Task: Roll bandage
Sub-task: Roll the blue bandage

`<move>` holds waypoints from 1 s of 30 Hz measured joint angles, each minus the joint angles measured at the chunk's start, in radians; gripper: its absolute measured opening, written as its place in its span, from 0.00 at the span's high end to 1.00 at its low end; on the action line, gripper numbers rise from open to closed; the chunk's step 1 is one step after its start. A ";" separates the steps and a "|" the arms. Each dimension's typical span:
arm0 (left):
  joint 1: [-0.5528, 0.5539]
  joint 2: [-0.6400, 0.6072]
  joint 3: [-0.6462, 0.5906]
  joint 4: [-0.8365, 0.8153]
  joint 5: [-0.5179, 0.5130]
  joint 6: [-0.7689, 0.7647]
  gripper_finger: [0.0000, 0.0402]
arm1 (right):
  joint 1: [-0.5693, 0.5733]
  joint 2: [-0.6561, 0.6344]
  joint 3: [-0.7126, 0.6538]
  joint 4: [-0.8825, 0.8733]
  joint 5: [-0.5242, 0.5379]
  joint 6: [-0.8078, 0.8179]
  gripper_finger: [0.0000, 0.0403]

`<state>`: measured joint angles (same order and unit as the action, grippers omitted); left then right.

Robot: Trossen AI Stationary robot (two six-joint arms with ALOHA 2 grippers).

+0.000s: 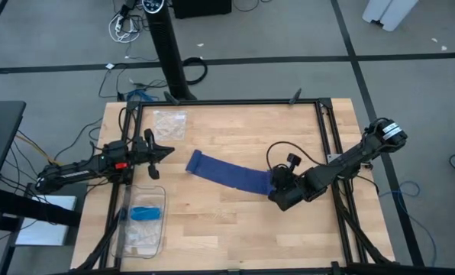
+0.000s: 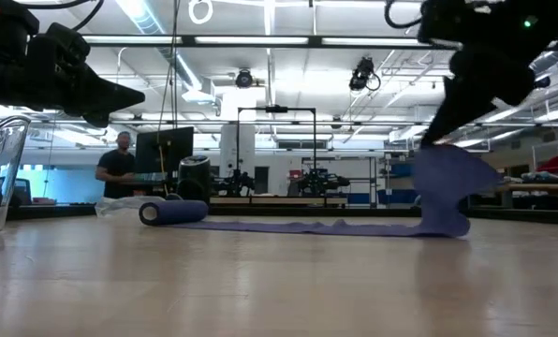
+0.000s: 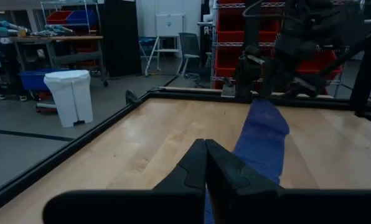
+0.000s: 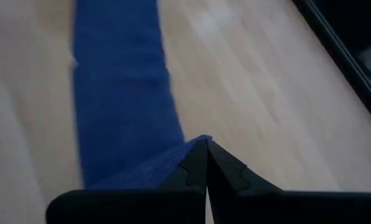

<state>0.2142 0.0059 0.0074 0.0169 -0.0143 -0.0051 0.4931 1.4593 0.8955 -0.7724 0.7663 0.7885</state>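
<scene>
The dark navy bandage (image 1: 227, 174) lies as a long flat strip across the middle of the wooden table. Its left end is wound into a small roll (image 2: 171, 212) that rests on the table. My right gripper (image 1: 275, 189) is shut on the strip's right end, which stands up off the table (image 2: 447, 183). My left gripper (image 1: 169, 150) is shut and empty. It hovers above the table just left of the rolled end and points toward it; the bandage shows beyond its fingertips in the left wrist view (image 3: 260, 134). My right gripper pinches the bandage's right end (image 4: 173, 158) between its two shut fingers. The fingers slant down from the table's right side and lie along the strip. That end is raised clear of the table and bends up from the flat part (image 2: 298, 226), which lies slack on the wood.
A crumpled clear plastic bag (image 1: 170, 124) lies at the far left. A clear container (image 1: 128, 237) with a light-blue item (image 1: 143, 213) stands at the near left. Black frame rails (image 1: 323, 130) run around the table. A person (image 2: 120, 167) stands in the room beyond.
</scene>
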 joint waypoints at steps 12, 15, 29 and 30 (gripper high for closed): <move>0.000 0.000 0.000 0.039 0.000 0.000 0.97 | 0.001 0.120 0.000 -0.297 -0.235 0.290 0.97; 0.000 0.000 0.000 0.067 0.000 0.000 0.97 | 0.001 0.145 0.000 -0.299 -0.291 0.296 0.93; 0.000 0.000 0.000 0.252 0.000 -0.111 0.97 | 0.000 0.155 -0.001 -0.283 -0.342 0.279 0.79; 0.000 0.000 0.000 0.273 0.000 -0.131 0.97 | 0.000 0.155 -0.001 -0.237 -0.341 0.246 0.80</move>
<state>0.2140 0.0063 0.0072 0.2899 -0.0145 -0.1362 0.4931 1.6146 0.8948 -1.0092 0.4250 1.0344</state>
